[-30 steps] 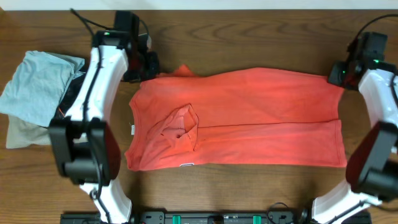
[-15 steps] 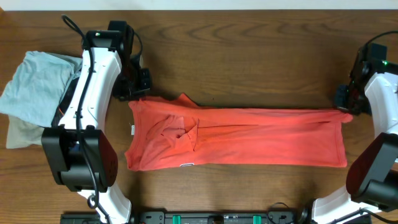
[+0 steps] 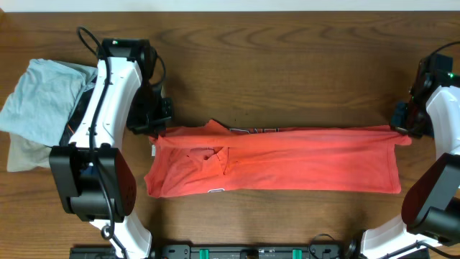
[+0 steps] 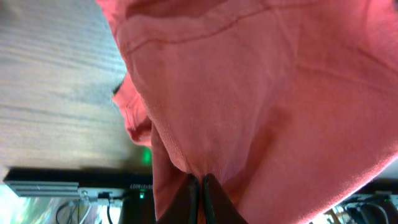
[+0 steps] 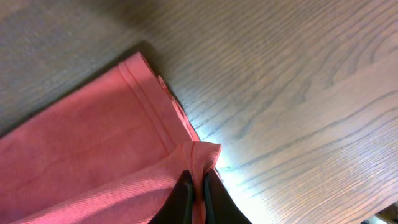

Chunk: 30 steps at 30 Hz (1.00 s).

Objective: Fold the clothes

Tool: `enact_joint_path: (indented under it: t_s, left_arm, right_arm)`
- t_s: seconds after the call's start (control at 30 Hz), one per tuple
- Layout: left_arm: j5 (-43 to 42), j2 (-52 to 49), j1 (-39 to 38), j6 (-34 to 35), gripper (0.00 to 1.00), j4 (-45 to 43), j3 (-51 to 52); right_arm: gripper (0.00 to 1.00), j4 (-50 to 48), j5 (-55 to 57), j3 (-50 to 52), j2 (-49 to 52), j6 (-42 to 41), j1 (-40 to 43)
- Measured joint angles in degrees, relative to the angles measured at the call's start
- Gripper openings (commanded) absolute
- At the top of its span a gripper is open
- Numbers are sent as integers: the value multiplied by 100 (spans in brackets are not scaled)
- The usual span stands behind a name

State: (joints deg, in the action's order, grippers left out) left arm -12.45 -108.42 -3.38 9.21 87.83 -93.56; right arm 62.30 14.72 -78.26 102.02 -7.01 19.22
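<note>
left gripper (image 4: 200, 190): dark fingers pressing together, pinching a fold of the T-shirt (image 4: 267, 106) | T-shirt: spreading above and right of the gripper, a stitched seam crossing its far part | table (image 4: 56, 74): wood showing left of the gripper | black rail (image 4: 68, 185): lying beside the gripper's left, green light (image 4: 147, 155) glowing

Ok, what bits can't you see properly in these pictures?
- Lettering on the T-shirt: in the overhead view, the folded-over edge covers all but a sliver, so it is unreadable.
- White tag: overhead, too small to read.
- Pile at the left: overhead, the left arm covers its right side.
- Wrist views: the frame edges cut off the T-shirt. The left end effector and right end effector show only fingertips pinching cloth.
</note>
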Motion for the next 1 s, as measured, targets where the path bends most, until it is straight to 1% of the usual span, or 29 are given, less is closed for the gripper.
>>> enact_joint_path:
  t_s: [0.23, 0.57, 0.63, 0.7, 0.73, 0.77, 0.8, 0.87, 0.9, 0.93, 1.0]
  left_arm:
    - [22, -2, 0, -24, 6, 20, 822]
    - [55, -2, 2, -26, 6, 92, 1650]
    - [63, -2, 2, -26, 6, 96, 1740]
    - [66, -2, 2, -26, 7, 94, 1790]
    - [66, -2, 2, -26, 10, 92, 1808]
    - [66, -2, 2, -42, 16, 92, 1810]
    - [79, -2, 2, -74, 23, 94, 1812]
    - [98, -2, 2, -79, 40, 122, 1812]
    - [103, -2, 2, -90, 44, 142, 1816]
    - [87, -2, 2, -85, 44, 164, 1823]
    - [94, -2, 2, -63, 44, 192, 1834]
  right_arm:
    - [8, 70, 70, 264, 0, 2, 7]
    - [7, 111, 138, 358, 0, -46, 245]
    - [9, 72, 136, 437, 0, -52, 247]
    - [16, 26, 131, 538, 0, -76, 247]
    - [20, -4, 129, 610, 0, -85, 247]
    - [24, -20, 122, 658, 0, -114, 247]
    - [32, -22, 114, 708, 0, -125, 247]
    - [49, -17, 63, 758, 0, -136, 247]
    - [56, -22, 9, 761, 0, -151, 247]
    - [60, -28, -39, 761, 0, -120, 247]
    - [62, -31, -131, 761, 0, -146, 247]
